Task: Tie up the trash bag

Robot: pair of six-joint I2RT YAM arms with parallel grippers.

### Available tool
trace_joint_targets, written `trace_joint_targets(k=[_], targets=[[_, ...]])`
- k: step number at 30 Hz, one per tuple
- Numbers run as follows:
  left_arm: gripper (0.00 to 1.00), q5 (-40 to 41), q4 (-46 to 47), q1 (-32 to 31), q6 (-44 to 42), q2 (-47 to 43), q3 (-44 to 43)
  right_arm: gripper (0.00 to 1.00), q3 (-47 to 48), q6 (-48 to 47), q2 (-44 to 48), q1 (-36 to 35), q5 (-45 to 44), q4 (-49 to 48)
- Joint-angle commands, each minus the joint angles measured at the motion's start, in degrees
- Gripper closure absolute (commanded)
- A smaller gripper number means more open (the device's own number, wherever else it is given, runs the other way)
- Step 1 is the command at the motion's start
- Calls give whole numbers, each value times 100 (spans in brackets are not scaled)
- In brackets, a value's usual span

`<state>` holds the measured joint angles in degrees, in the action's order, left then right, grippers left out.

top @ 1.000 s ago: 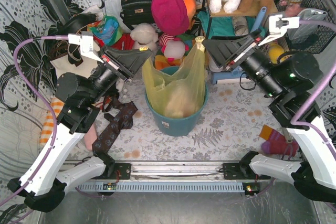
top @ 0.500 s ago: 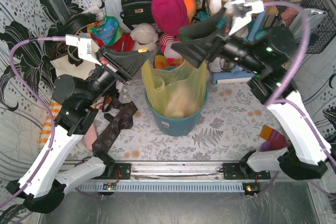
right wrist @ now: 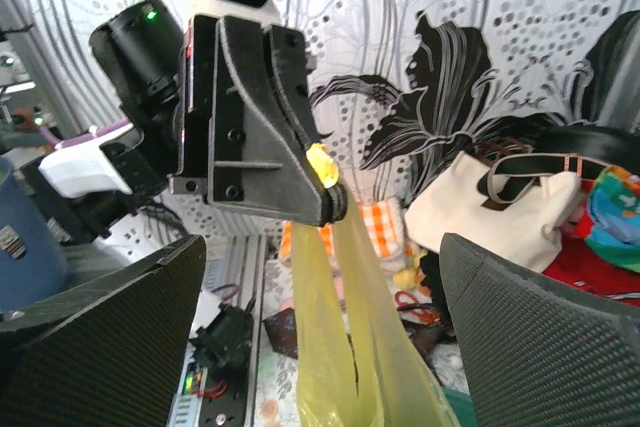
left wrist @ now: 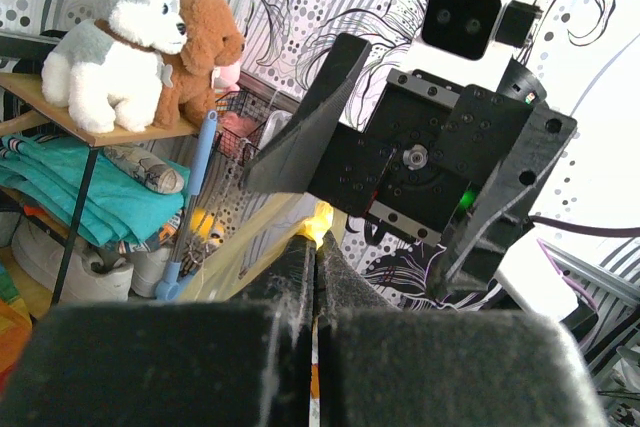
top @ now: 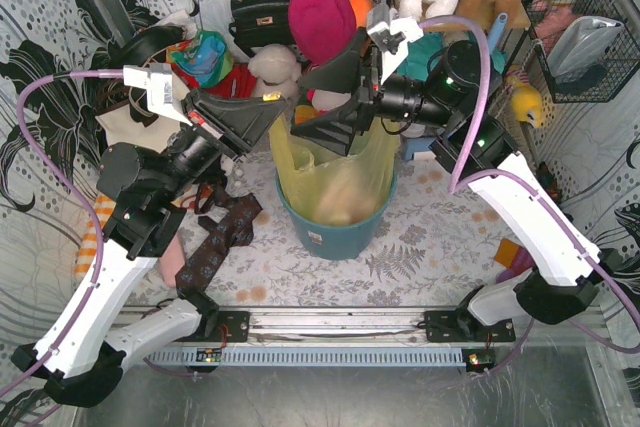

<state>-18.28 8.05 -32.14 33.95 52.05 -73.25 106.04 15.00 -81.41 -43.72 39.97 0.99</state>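
The yellow-green trash bag (top: 340, 172) stands in the teal bucket (top: 335, 235). My left gripper (top: 282, 104) is shut on the bag's left handle and holds it up in a stretched strip (right wrist: 340, 317). A yellow tip of plastic (left wrist: 320, 217) pokes out past the left gripper (left wrist: 315, 244). My right gripper (top: 298, 102) is open wide above the bag's left side, facing the left gripper (right wrist: 325, 192). The held strip hangs between the right gripper's (right wrist: 325, 332) fingers without touching either. The bag's right side sags loose on the bucket rim.
A cream tote (top: 130, 122) lies at the left, dark ties (top: 215, 242) lie on the floral cloth in front of it. Plush toys (top: 325, 22) and a black handbag (top: 262, 12) crowd the back. A wire basket (top: 585, 42) hangs at the right.
The right gripper has let go of the bag's right handle, opened wide and swung left over the bag toward the left gripper. The bag's right side has dropped. The left gripper has barely moved.
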Motion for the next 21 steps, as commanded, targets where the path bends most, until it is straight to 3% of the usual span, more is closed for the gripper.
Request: trace_joint_targets(k=[1, 12, 17, 21], targets=[[100, -134, 282, 7, -25, -12, -215, 1, -46, -152, -156, -111, 487, -327], [100, -199, 385, 7, 84, -11, -189, 3, -101, -348, -424, -215, 209, -328], [100, -174, 399, 6, 111, -9, -177, 18, -17, -374, -586, -370, 330, -350], [100, -82, 325, 12, 96, -36, -157, 40, -59, -375, -564, -391, 277, -420]])
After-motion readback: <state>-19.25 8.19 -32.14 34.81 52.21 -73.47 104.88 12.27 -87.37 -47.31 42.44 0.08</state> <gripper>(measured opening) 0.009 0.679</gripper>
